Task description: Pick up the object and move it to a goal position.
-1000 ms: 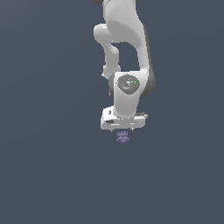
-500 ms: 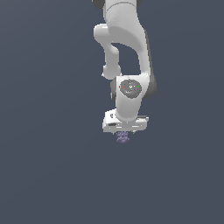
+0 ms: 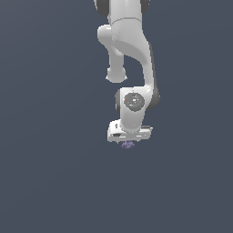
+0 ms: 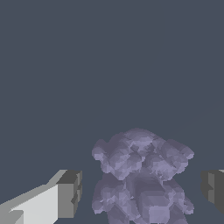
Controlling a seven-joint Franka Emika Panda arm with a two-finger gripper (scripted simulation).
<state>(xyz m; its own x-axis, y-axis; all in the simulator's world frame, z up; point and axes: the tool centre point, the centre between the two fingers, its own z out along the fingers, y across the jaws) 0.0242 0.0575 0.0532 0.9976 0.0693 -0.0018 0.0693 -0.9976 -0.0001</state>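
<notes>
While the tool [image 4: 140, 188] gapes, the object [image 4: 140, 175] sits between its fingers [image 4: 70, 192].

Bare simulator space — flat slate-grey backdrop [image 3: 45, 182], no furnishings.

No legible text, label or number anywhere.

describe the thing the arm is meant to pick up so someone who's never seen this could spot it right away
Follow the white arm down to the gripper at its lower end; the object sits directly beneath it on the plain dark grey floor. In the wrist view it lies between the two fingers, with a gap on each side. It is a small lumpy purple-grey blob with pale speckles, the only coloured thing in the scene.
</notes>
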